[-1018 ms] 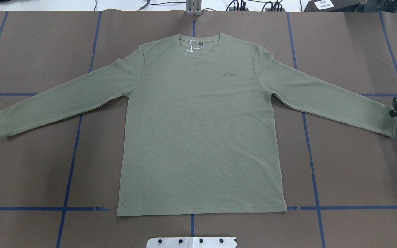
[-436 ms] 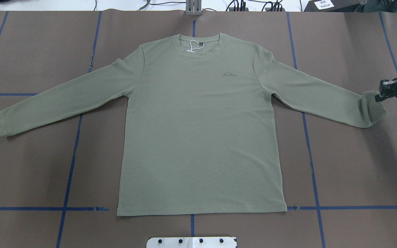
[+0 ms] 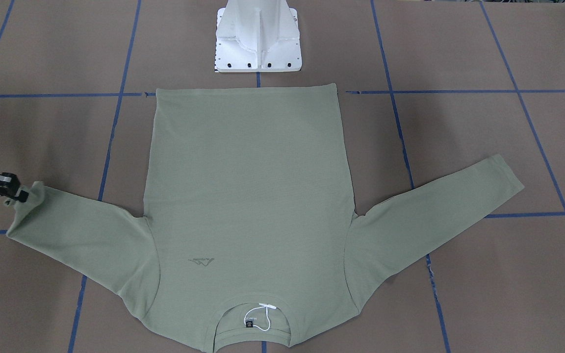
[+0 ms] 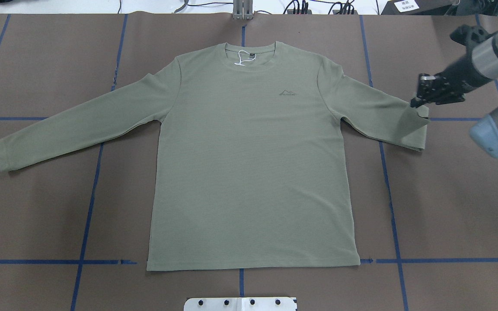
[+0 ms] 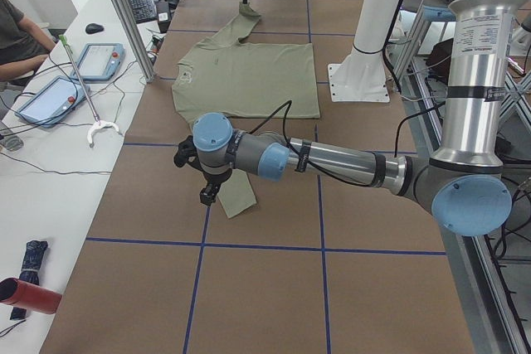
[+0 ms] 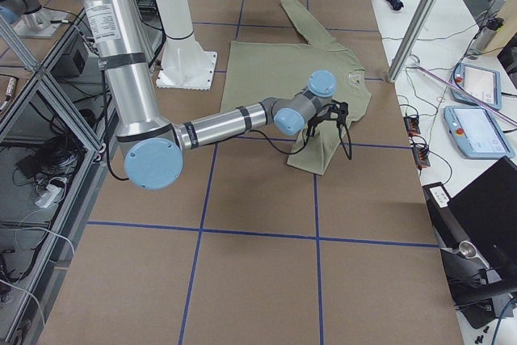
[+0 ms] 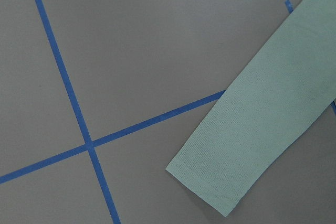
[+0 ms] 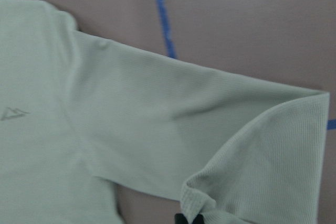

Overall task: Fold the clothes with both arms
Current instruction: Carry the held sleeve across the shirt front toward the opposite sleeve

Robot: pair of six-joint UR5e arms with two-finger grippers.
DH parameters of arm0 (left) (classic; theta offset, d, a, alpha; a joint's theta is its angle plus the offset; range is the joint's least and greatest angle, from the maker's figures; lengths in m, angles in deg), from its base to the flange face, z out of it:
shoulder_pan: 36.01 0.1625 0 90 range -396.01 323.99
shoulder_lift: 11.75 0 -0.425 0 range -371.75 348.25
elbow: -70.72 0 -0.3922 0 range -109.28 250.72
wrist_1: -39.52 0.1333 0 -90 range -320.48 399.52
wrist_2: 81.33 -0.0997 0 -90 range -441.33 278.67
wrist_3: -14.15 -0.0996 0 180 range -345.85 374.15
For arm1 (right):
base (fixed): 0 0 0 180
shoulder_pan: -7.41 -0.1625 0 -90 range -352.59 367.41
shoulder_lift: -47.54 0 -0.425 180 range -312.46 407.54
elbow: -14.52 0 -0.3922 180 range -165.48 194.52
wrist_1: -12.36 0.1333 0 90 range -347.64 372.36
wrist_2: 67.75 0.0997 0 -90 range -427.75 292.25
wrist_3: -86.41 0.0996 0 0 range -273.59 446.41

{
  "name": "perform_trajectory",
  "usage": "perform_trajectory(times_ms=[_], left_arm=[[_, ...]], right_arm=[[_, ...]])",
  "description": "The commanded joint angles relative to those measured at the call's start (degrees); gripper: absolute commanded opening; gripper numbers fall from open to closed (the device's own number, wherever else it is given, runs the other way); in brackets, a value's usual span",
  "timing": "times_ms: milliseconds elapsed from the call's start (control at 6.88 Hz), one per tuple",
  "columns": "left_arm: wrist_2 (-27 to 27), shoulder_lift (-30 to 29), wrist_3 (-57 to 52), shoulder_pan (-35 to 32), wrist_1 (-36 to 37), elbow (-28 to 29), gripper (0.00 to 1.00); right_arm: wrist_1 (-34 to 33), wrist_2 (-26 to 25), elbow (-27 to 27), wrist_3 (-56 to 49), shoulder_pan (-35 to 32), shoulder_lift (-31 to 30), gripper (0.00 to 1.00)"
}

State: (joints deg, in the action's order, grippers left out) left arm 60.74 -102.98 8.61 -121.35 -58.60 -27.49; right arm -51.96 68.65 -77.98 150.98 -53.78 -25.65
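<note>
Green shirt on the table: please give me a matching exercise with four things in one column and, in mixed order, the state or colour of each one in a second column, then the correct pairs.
Things
1. sleeve on the robot's right
2. sleeve on the robot's left
3. neck label
4. right gripper

States
A. black, with a white string loop
B. shut on the end of a sleeve
C. flat and stretched out on the table
D. end lifted and folded back over itself

Pairs: 1-D, 2-C, 3-A, 4-B
</note>
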Motion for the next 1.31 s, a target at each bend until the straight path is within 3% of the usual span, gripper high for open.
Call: perform_trajectory(times_ms=[0, 145, 436, 581, 872, 1163], left_arm=[[-0.04, 0.00, 0.00, 0.00, 0.04, -0.32, 1.00], [-0.04, 0.00, -0.09, 0.00, -0.05, -0.24, 1.00], [0.05, 0.00, 0.00, 0.00, -0.05, -0.32, 1.00], [0.05, 0.00, 0.00, 0.00, -0.05, -0.32, 1.00], [0.05, -0.09, 0.00, 0.00, -0.05, -0.50, 1.00], [0.05, -0.09, 0.00, 0.00, -0.05, -0.59, 1.00]], right_arm=[[-0.80, -7.24, 0.56, 17.80, 8.41, 13.17, 0.00], [-3.06, -13.47, 4.83, 24.66, 12.28, 23.77, 0.00], [-2.91, -24.28, 19.65, 29.82, 20.63, 39.36, 0.00], [-2.74, -25.64, 26.60, 29.83, 23.80, 44.92, 0.00], [2.17, -32.49, 34.54, 31.58, 29.09, 51.09, 0.00], [3.68, -35.05, 36.95, 31.59, 30.51, 53.05, 0.00]])
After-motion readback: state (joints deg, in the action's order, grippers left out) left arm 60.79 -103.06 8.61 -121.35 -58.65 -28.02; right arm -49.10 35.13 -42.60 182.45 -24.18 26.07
